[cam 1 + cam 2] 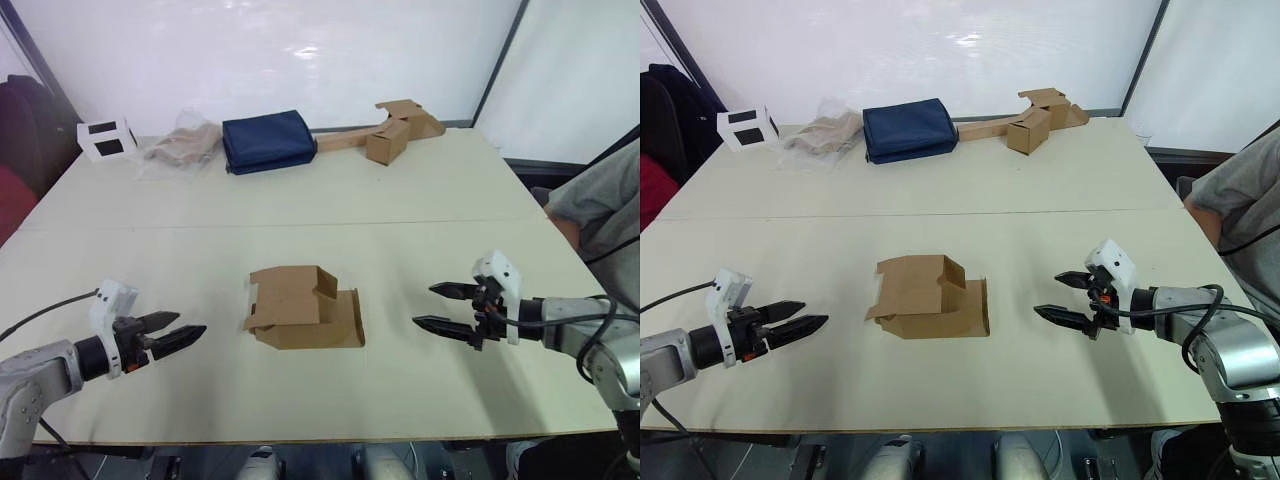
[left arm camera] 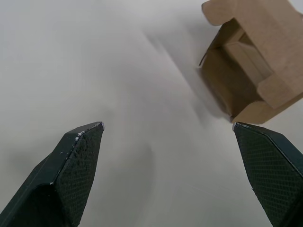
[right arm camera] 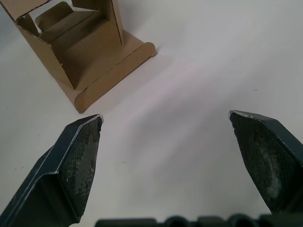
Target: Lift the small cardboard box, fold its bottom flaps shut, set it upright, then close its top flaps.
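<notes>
The small cardboard box (image 1: 300,308) lies on its side in the middle of the pale table (image 1: 420,200), both ends open with flaps spread. One long flap (image 1: 350,320) lies flat on the table toward my right gripper. My left gripper (image 1: 185,330) hovers open to the left of the box, well apart from it. To the right of the box, also apart, my right gripper (image 1: 432,307) stands open with nothing between its fingers. The box's open end (image 3: 80,42) shows in the right wrist view, its other end (image 2: 246,71) in the left wrist view.
At the back of the table lie a navy blue bag (image 1: 268,141), a crumpled plastic wrap (image 1: 180,148), a white box with black squares (image 1: 108,139) and a cluster of cardboard pieces with a long strip (image 1: 395,128). A person's sleeve (image 1: 600,205) shows at the right edge.
</notes>
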